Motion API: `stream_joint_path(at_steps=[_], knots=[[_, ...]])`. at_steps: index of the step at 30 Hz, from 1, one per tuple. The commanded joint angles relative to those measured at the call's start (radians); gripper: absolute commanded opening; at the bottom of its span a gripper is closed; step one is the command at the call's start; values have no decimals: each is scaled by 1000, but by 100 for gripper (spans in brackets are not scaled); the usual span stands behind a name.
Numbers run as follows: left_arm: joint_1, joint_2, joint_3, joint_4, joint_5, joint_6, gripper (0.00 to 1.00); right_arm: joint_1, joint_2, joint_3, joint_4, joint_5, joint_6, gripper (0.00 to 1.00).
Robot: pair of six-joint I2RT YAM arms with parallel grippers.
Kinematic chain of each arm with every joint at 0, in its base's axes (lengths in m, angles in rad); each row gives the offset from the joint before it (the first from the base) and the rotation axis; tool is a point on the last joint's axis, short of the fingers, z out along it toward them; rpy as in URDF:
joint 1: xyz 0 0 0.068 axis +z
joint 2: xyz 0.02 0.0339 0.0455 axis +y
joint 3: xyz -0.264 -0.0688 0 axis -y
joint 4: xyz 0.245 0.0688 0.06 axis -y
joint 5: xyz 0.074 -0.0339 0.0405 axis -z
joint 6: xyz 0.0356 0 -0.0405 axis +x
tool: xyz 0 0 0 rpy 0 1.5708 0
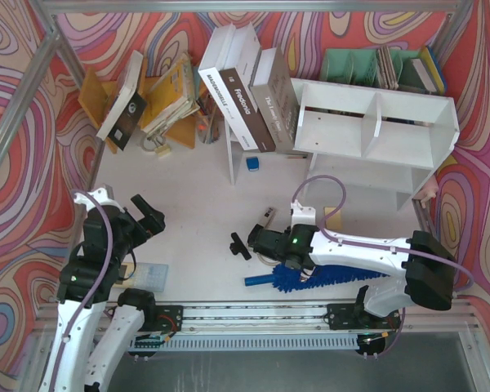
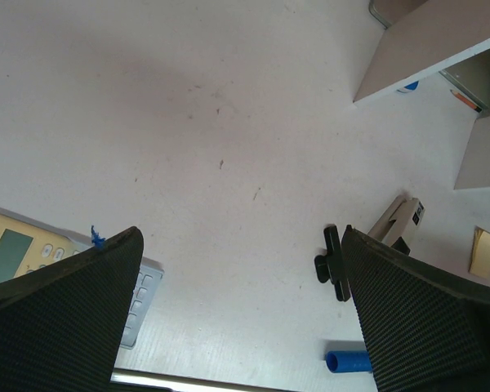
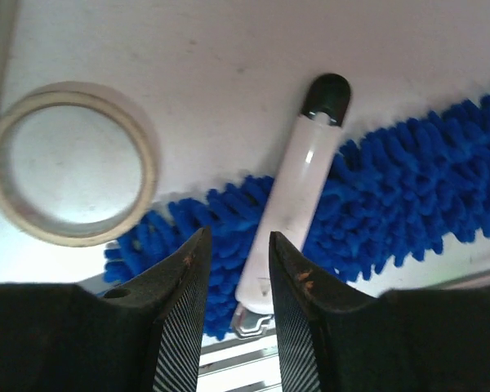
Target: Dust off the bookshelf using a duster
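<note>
The white bookshelf (image 1: 376, 122) stands at the back right with two open compartments. The blue duster (image 1: 331, 276) lies on the table near the front edge, its handle (image 1: 257, 279) pointing left. In the right wrist view its shaggy head (image 3: 408, 188) lies under my fingers, with a white black-ended cutter-like tool lying across it. My right gripper (image 3: 237, 237) hangs just above the head, jaws a little apart with nothing between them; it also shows in the top view (image 1: 287, 263). My left gripper (image 1: 147, 214) is wide open and empty at the front left (image 2: 241, 310). The handle's tip (image 2: 347, 360) shows there.
A tape ring (image 3: 150, 163) lies beside the duster head. A calculator (image 1: 147, 276) lies at the front left, a black T-shaped piece (image 1: 239, 245) and a stapler (image 1: 268, 216) mid-table. Leaning books (image 1: 245, 90), a green file rack (image 1: 367, 65) and an orange book stand (image 1: 98, 98) line the back.
</note>
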Motion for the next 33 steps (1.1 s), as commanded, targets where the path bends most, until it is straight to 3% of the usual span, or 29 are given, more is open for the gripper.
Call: stream_joint_path(at_steps=[1, 24, 33], knots=[[-5, -14, -15, -9, -16, -8, 98, -16, 11, -31, -152, 43, 181, 39], [-4, -8, -15, -7, -12, -9, 98, -152, -18, -123, 17, -49, 52, 45], [-5, 0, -15, -7, -13, -8, 98, -169, 9, -141, 22, -62, 73, 45]])
